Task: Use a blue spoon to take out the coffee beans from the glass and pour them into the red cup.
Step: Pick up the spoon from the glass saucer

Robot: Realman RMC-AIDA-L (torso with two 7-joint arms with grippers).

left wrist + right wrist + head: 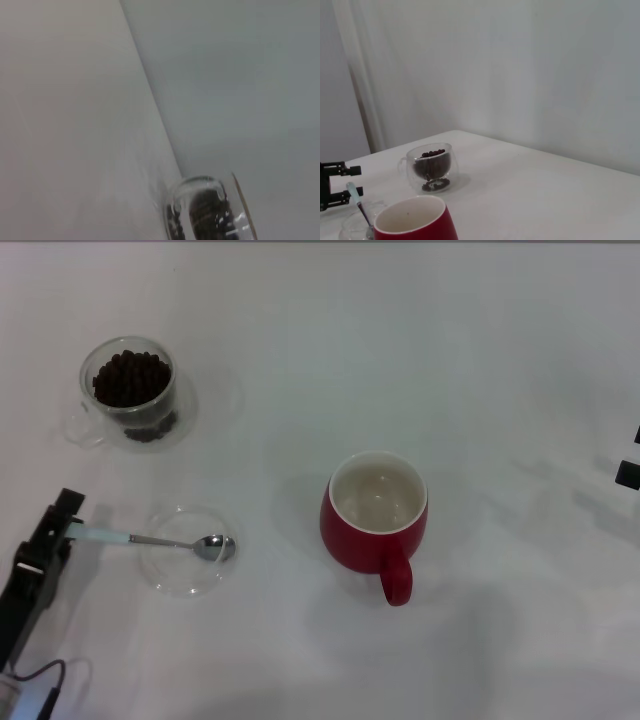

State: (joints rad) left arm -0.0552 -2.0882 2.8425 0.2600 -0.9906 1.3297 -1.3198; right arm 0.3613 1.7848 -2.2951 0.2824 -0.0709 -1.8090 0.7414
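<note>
One arm is at work here: the left gripper (68,525) is placed low at the near left of the table (500,360), right at the pale tip of the blue spoon (160,540). The spoon's handle end lies between the two black fingers, which stand a little apart around it in the right wrist view; whether they already pinch it cannot be told. The spoon's metal bowl rests in a shallow clear dish (185,570), its handle reaching over the rim toward the gripper.

The step in hand is judged to be the grasp of the spoon; no scooping is begun. The glass (130,390) is seen farther back on the left, heaped with coffee beans (130,378), and the red cup (375,515) is set well apart to the right, empty inside, its loop handle turned toward the robot.

Next, a firm closing on the handle is called for, then a lift clear of the dish and a carry back to the glass.

The left arm is laid low and slanted along the table edge. Of the right gripper only a dark sliver (628,472) is seen at the far right edge.
</note>
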